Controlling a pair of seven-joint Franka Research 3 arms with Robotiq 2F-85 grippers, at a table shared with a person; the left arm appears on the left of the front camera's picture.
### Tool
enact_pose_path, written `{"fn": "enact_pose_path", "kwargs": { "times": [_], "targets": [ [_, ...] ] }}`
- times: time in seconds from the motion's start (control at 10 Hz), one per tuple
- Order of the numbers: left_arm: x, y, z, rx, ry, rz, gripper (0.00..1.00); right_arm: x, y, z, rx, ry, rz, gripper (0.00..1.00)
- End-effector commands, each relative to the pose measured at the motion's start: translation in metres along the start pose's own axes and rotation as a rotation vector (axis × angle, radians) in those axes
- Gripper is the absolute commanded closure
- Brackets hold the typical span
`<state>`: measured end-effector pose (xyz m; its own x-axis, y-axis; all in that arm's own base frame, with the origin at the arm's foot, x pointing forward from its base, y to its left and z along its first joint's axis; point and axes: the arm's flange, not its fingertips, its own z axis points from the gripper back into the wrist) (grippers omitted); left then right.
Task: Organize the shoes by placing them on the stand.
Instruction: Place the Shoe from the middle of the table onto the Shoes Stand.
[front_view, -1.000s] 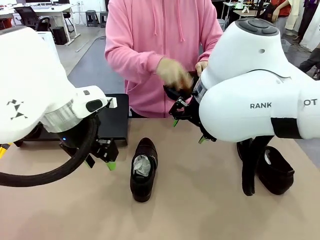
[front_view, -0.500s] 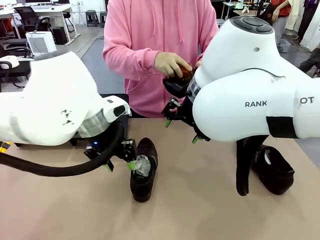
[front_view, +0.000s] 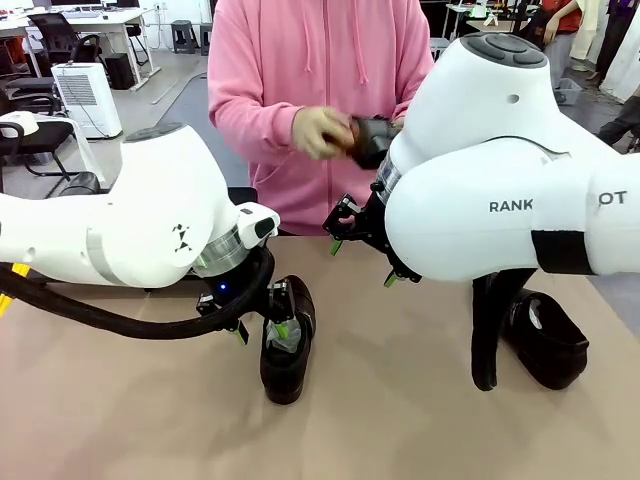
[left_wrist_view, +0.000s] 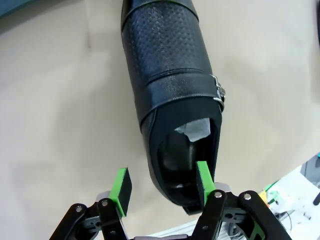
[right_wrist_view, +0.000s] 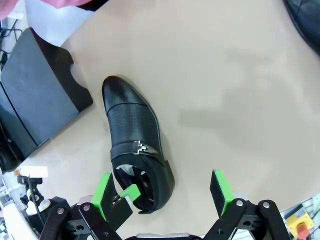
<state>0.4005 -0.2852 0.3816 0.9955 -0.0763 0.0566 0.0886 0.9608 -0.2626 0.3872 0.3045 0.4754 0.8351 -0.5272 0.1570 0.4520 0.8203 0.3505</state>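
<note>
**Heel grip on the buckled shoe not yet made**

Expect a weak pinch. In the left wrist view, find the left gripper (left_wrist_view: 162, 182) partway parted and clamped on nothing. One green pad stands outside the heel of the buckled shoe (left_wrist_view: 170, 95) and the other over its opening, so closing here would likely catch only one thin side wall. Cannot tell whether either pad touches leather yet. Count on glossy leather slipping, and on the long toe drooping and swinging once lifted from the heel end.

Mind the route to the stand (right_wrist_view: 40, 105) at 10 o'clock of the table (front_view: 400, 420), beyond the shoe's toe: a drooping toe could catch its near edge. Watch the right gripper (front_view: 363, 263) at 1 o'clock, spread wide and empty above the table; could crowd the lift. Keep clear of the person's hand (front_view: 320, 130) at 12 o'clock, just behind that gripper, busy with a dark thing (front_view: 372, 140) too blurred to name.

As for looks: black glossy leather, a smooth rounded toe pointing to about 12 o'clock, and a perforated band across the instep. Also a strap with a small metal buckle on one side, and a dark inside with a scrap of grey-white paper. Sits flat on the table at 6 o'clock, off the stand. Note a second shoe (front_view: 548, 345) at 4 o'clock, also on the table.
</note>
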Motion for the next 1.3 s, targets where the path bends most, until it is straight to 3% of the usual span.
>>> {"fn": "enact_pose_path", "kwargs": {
  "times": [0.0,0.3,0.8,1.2],
  "targets": [
    [0.006,-0.007,-0.008,0.06,-0.034,0.009,0.32,0.004,0.003,0.0,0.019,0.015,0.009,0.0],
    [0.006,-0.004,-0.02,0.128,-0.034,-0.006,0.32,0.004,0.003,0.0,0.019,0.015,0.009,0.0],
    [0.009,-0.002,-0.031,0.19,-0.052,-0.014,1.0,0.004,0.003,0.0,0.019,0.015,0.009,0.0],
    [0.01,0.0,-0.035,0.163,-0.004,-0.032,1.0,0.004,0.003,0.0,0.019,0.015,0.009,0.0]
  ]
}}
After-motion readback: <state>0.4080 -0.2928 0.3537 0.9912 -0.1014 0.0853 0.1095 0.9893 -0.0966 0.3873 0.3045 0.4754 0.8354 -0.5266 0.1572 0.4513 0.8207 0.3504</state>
